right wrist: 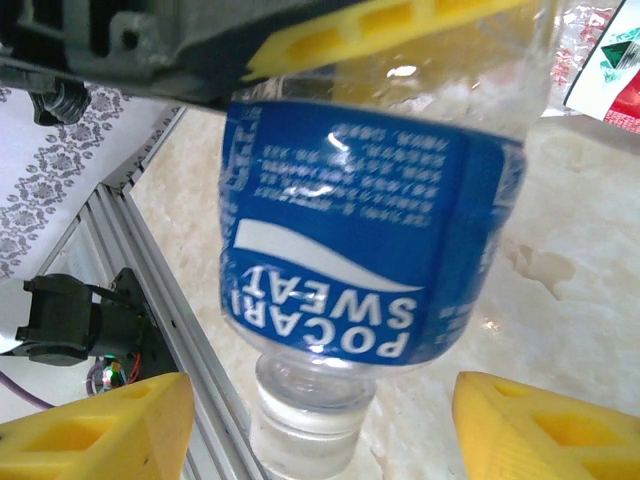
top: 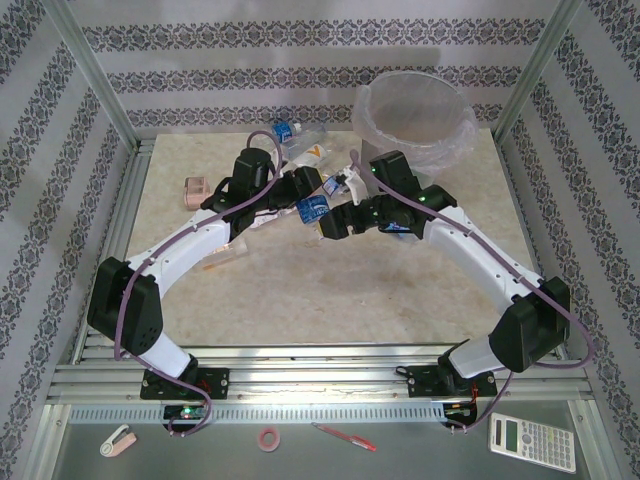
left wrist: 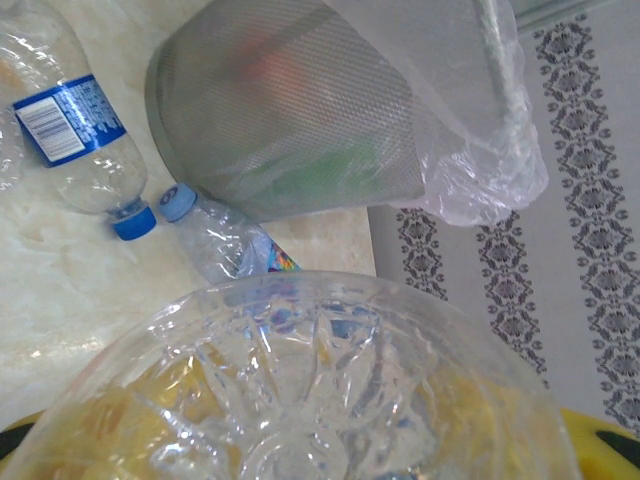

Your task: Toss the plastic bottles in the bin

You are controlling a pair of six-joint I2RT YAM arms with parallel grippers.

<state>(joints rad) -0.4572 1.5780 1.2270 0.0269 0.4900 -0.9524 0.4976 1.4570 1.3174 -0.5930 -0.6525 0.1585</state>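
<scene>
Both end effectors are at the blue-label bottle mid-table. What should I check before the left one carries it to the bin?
1. Left end effector gripping the blue-label bottle: ok, its yellow finger presses on the bottle's body.
2. Right end effector clear of the bottle: ok, open, with gaps on both sides of the neck.
3. Bin upright, mouth open: ok.
4. Route to the bin free: not ok, the right arm lies between.
5. Room left in the bin: cannot tell.

Left claw (top: pixel 308 203) tight, right claw (right wrist: pixel 320 420) wide
</scene>
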